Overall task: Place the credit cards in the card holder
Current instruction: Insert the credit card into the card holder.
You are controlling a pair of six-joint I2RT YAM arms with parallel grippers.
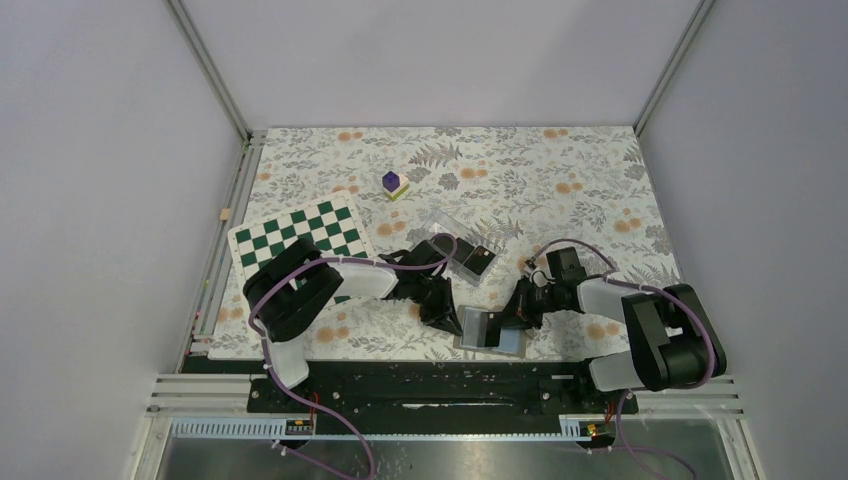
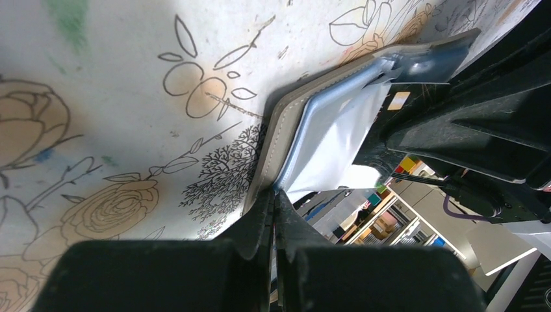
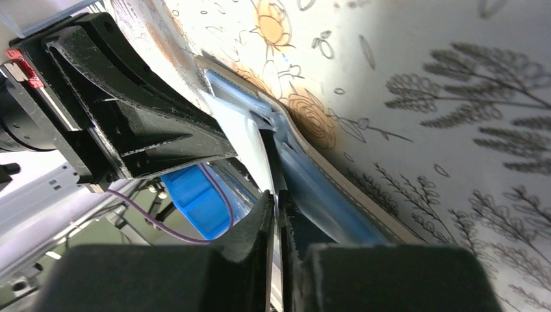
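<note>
The card holder (image 1: 508, 344) lies open near the table's front edge, grey-brown outside and pale blue inside (image 2: 338, 123). My left gripper (image 1: 447, 318) is shut on the holder's left edge (image 2: 274, 195). From the right, my right gripper (image 1: 512, 318) is shut on a thin black credit card (image 3: 273, 156), seen edge-on between its jaws. The card's front end reaches into the pale blue pocket (image 3: 312, 182). Its gold-orange spot (image 2: 398, 99) shows in the left wrist view. Another black card (image 1: 478, 262) lies farther back at the clear plastic box (image 1: 447, 238).
A green and white chessboard (image 1: 300, 240) lies at the left, under the left arm. A purple cube (image 1: 392, 182) stands on a small yellow block farther back. The floral cloth (image 1: 560, 180) covers the table, with white walls on three sides.
</note>
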